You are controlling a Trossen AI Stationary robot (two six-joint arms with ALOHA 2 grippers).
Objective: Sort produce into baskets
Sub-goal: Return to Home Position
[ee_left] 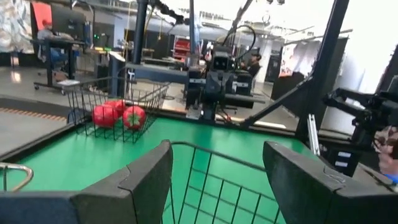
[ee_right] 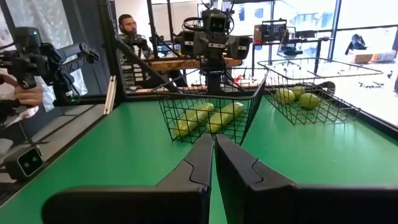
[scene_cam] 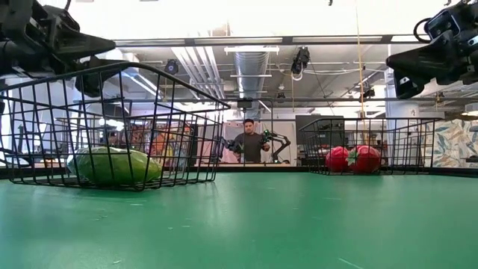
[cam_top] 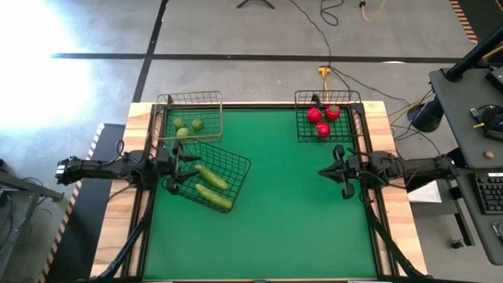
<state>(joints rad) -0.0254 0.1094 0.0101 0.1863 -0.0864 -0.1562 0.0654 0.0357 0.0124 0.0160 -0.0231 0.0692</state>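
A black wire basket point(cam_top: 211, 179) stands turned at an angle on the green mat at the left and holds two light-green cucumbers point(cam_top: 213, 179). My left gripper point(cam_top: 185, 169) is open just above this basket's left rim point(ee_left: 205, 151), both fingers reaching over the wire toward the inside. I see no touch. A tan wire basket point(cam_top: 189, 118) at the far left holds three limes point(cam_top: 187, 126). A black basket point(cam_top: 326, 118) at the far right holds three red tomatoes point(cam_top: 322, 119). My right gripper point(ee_right: 213, 155) is shut and empty. It hangs above the mat at the right point(cam_top: 328, 171).
The middle and near part of the green mat point(cam_top: 291, 220) is free. Wooden borders point(cam_top: 118, 228) run along the table's left and right sides. A person point(scene_cam: 250, 142) stands in the room beyond the far edge, and a hand point(ee_right: 25, 93) shows beside the table.
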